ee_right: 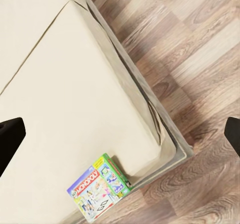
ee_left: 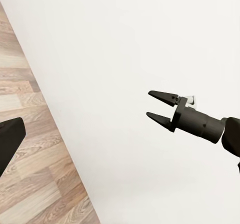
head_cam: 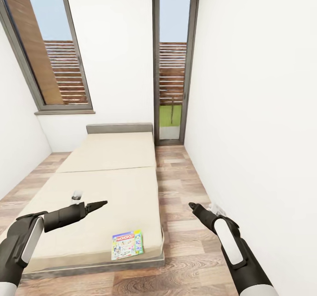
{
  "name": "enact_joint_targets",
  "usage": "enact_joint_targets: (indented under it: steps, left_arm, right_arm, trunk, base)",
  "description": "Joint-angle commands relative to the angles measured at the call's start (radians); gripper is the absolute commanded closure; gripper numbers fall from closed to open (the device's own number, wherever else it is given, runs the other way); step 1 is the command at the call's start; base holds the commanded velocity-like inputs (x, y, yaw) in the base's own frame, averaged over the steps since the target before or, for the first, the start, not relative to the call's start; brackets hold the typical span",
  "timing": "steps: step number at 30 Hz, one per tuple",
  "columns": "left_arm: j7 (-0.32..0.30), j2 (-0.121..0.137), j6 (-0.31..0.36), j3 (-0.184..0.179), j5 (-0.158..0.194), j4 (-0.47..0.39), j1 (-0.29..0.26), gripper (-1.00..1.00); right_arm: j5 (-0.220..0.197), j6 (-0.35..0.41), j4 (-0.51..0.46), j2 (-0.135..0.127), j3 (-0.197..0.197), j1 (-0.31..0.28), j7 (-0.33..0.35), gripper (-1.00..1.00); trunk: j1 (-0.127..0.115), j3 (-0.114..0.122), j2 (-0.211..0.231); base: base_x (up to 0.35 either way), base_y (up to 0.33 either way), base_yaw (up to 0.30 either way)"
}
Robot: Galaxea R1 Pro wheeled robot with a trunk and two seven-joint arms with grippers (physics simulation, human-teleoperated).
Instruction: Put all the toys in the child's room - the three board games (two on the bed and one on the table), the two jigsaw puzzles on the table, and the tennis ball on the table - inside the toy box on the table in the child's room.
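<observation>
You have the bed point(head_cam: 110, 172) ahead: low, wide, plain beige mattress in two sections with a seam across the middle, grey frame and a grey headboard against the far white wall. It stands on the wood-plank floor point(head_cam: 180, 186). Lying flat on the near section, close to the foot edge and toward your right-hand corner, is the colourful Monopoly box point(head_cam: 127, 244), face up. In your right wrist view, that box point(ee_right: 99, 188) sits just beside the mattress's corner edge, above the grey frame

Two tall dark-framed windows point(head_cam: 172, 62) w/ slatted fence behind; white walls point(head_cam: 255, 89); wood-plank floor point(head_cam: 180, 186).
</observation>
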Motion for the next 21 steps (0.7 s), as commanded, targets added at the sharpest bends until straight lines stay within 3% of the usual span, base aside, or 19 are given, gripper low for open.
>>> enact_joint_targets:
  steps: [1, 10, 21]
  left_arm:
    - [-0.001, 0.000, 0.006, 0.000, 0.003, 0.000, -0.001, -1.00]
    - [0.000, 0.001, 0.007, 0.001, 0.003, 0.001, -0.001, -1.00]
    - [0.004, -0.002, 0.012, 0.001, 0.001, 0.002, -0.001, -1.00]
  right_arm:
    - [-0.010, 0.002, -0.002, 0.000, 0.000, -0.001, -0.009, -1.00]
    - [-0.010, 0.002, -0.002, 0.001, 0.002, -0.001, -0.009, -1.00]
    - [-0.009, 0.002, -0.001, -0.001, 0.028, -0.001, -0.009, -1.00]
  trunk:
    - [0.001, -0.002, -0.002]
    - [0.001, -0.002, -0.002]
    - [0.001, -0.002, -0.002]
  base:
    - [0.005, -0.013, 0.000]
    - [-0.080, -0.113, 0.000]
    - [-0.006, -0.011, 0.000]
